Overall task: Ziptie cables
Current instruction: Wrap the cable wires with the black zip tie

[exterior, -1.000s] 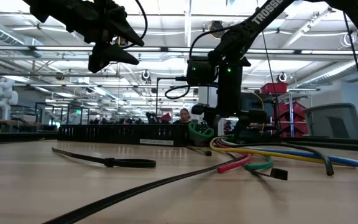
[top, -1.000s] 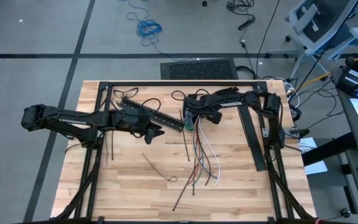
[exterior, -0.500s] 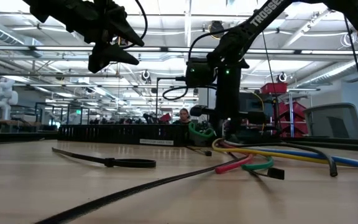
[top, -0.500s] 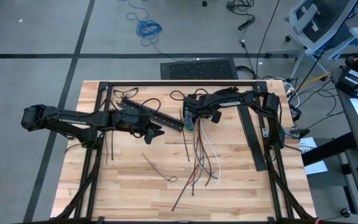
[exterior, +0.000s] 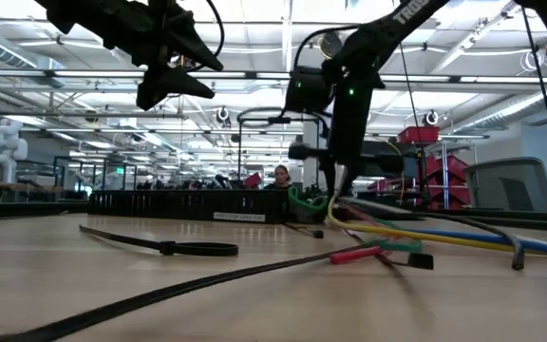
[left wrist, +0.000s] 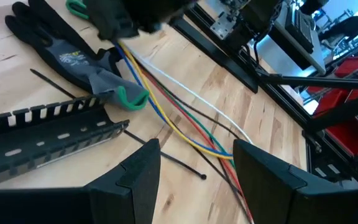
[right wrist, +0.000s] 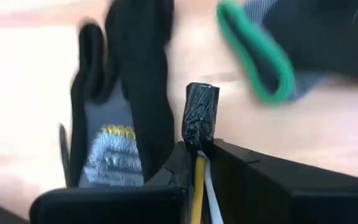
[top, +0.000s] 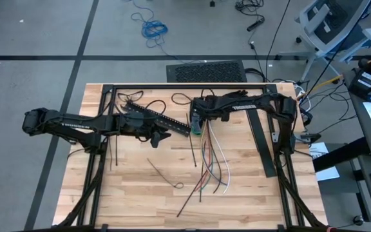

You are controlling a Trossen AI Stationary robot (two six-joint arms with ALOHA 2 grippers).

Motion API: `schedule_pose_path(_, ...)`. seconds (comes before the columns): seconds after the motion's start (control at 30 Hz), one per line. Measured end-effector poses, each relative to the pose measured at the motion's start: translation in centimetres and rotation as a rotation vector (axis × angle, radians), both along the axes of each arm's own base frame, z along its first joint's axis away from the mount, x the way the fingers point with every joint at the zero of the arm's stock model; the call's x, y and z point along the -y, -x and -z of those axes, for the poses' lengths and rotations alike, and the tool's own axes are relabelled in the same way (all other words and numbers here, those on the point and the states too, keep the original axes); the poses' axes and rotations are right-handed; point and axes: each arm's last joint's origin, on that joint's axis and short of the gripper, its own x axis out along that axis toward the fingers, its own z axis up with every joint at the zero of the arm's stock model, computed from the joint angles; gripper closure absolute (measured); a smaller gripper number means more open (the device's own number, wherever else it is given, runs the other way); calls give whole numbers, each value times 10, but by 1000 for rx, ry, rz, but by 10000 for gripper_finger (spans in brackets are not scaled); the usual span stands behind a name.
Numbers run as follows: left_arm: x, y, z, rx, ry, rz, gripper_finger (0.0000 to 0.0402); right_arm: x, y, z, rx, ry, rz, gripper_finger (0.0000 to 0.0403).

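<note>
The cables (top: 209, 158) are a bundle of white, red, green, yellow and blue wires lying mid-table. They also show in the low view (exterior: 425, 237) and the left wrist view (left wrist: 166, 118). My right gripper (top: 198, 121) is shut on their far end, just above the table (exterior: 333, 195). My left gripper (top: 161, 136) is open and empty, high above the table (exterior: 174, 84), left of the cables. Dark zipties lie flat on the wood: one beside the cables (top: 194, 149), one near the front (top: 187, 205), and one looped (top: 165, 175). My right gripper pinches the cable bundle between its two fingers, just behind its black-taped end (right wrist: 199, 121); yellow and white wires (right wrist: 199, 180) show between the fingers. The fingers point down from above. The held end is lifted, and the wires slope down to free ends (exterior: 416, 261) on the table.
A long black slotted rail (top: 156, 116) lies between the arms at the far side. A dark glove with a green cuff (left wrist: 73, 50) lies beside the held cable end. A flat black bar (top: 261, 142) lies at the right. A black frame rims the table.
My right gripper has risen a little and shifted toward the table's far left, shutting on the cables. The held end of the bundle has lifted clear, and the wires now slope more steeply; their free ends have slid along the table.
</note>
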Motion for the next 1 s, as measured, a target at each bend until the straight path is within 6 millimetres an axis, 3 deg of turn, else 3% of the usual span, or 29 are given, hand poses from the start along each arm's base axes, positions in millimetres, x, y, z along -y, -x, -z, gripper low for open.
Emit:
schedule_pose_path(0.3, -1, 0, 0, -3, -11, -16, 206, 5, 16, -44, -11, 120, -130, 376)
schedule_pose_path(0.47, -1, 0, 0, -12, -91, 23, 206, -5, 39, -96, 15, 193, -332, 376)
schedule_pose_path(0.63, 0, 0, 0, -19, -164, 77, 206, -32, 77, -146, 36, 205, -569, 376)
schedule_pose_path(0.73, 1, 0, 0, -25, -232, 118, 206, -57, 105, -165, 28, 145, -734, 376)
schedule_pose_path(0.9, 2, 0, 0, -25, -315, 162, 206, -100, 142, -178, -8, -30, -975, 376)
schedule_pose_path(1.0, 7, -1, 0, -20, -396, 246, 206, -125, 148, -180, -20, -62, -1107, 376)
